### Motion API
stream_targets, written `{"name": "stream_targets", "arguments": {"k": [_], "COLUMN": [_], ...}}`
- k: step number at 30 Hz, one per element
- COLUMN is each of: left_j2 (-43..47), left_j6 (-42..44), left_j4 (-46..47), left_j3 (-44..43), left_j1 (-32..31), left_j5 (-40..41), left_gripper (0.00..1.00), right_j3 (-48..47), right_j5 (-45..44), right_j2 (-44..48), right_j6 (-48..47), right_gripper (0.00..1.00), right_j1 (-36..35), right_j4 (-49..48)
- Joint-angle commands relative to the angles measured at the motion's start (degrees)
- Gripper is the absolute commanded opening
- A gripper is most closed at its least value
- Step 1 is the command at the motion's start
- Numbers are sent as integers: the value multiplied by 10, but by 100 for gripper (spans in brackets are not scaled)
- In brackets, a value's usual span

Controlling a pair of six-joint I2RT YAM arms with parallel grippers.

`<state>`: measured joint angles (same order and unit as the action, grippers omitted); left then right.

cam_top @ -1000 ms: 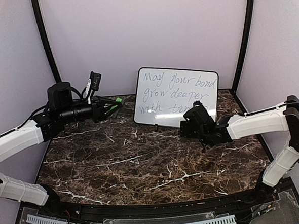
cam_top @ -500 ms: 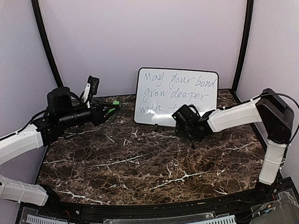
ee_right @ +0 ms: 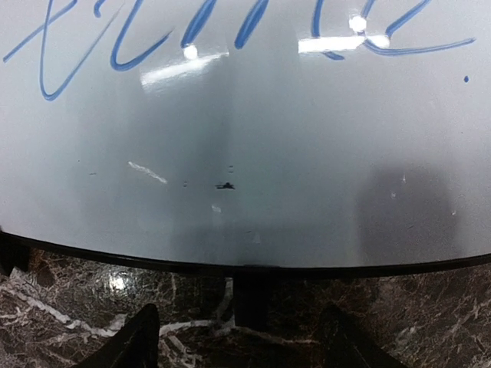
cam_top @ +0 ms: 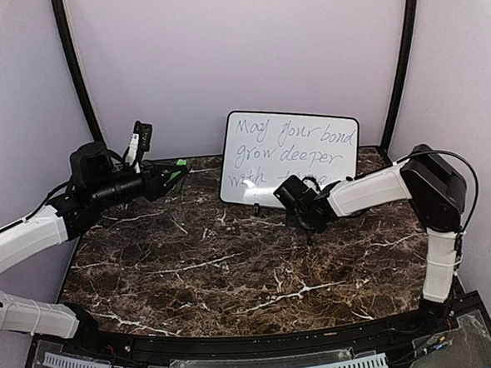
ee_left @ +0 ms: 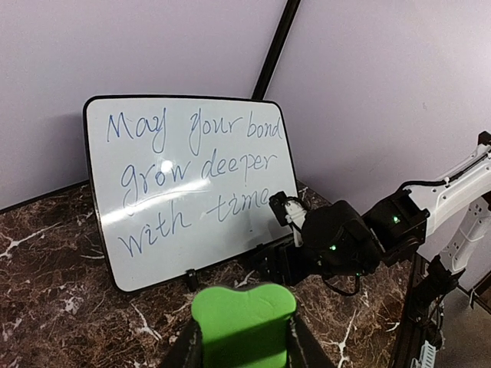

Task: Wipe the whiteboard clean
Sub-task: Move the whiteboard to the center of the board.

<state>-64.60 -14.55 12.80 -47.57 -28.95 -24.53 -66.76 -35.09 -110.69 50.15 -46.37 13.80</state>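
The whiteboard [cam_top: 290, 155] stands tilted at the back of the table, with blue handwriting "May your bond grow deeper with time". It also shows in the left wrist view [ee_left: 192, 188] and fills the right wrist view [ee_right: 245, 130]. My left gripper [cam_top: 176, 173] is shut on the green eraser block [ee_left: 244, 323] and holds it in the air left of the board. My right gripper [cam_top: 289, 194] is open and empty, low on the table, its fingertips [ee_right: 146, 331] just in front of the board's bottom edge and a black foot [ee_right: 252, 299].
The dark marble table [cam_top: 233, 260] lies under both arms. Purple walls with black corner posts [cam_top: 76, 69] close in the back and sides. The right arm's forearm [cam_top: 367, 191] stretches across the table in front of the board's right corner.
My right gripper has moved left along the board's bottom edge, with the arm's elbow swinging up and left. My left gripper has shifted slightly left and back with the eraser.
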Motion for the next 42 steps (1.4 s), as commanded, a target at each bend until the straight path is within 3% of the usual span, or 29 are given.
{"name": "stream_targets", "arguments": {"k": [1,11,19,31,42], "left_j2": [18,10,2,-4,-4], "left_j6": [-12,-22,-28,-36,-43], "left_j4": [28,34,39,44,49], "left_j3": [9,11,11,11,12], "left_j1": [9,22,29,38,42], "left_j5": [-6,-16,-23,-33,-35], "left_gripper": [31,31,31,31,31], "right_j3": [-19,-17,-25,-11,-2], "right_j5": [-27,-45,-69,-54,-70], "right_j2": [-26,-44,-53,-51,-34], "right_j6": [4,-13,-27,-26,110], "right_gripper": [65,46,38,1,0], "right_j1": [3,3,2,1,-64], "right_j4": [-2,-42,-47,-61,30]}}
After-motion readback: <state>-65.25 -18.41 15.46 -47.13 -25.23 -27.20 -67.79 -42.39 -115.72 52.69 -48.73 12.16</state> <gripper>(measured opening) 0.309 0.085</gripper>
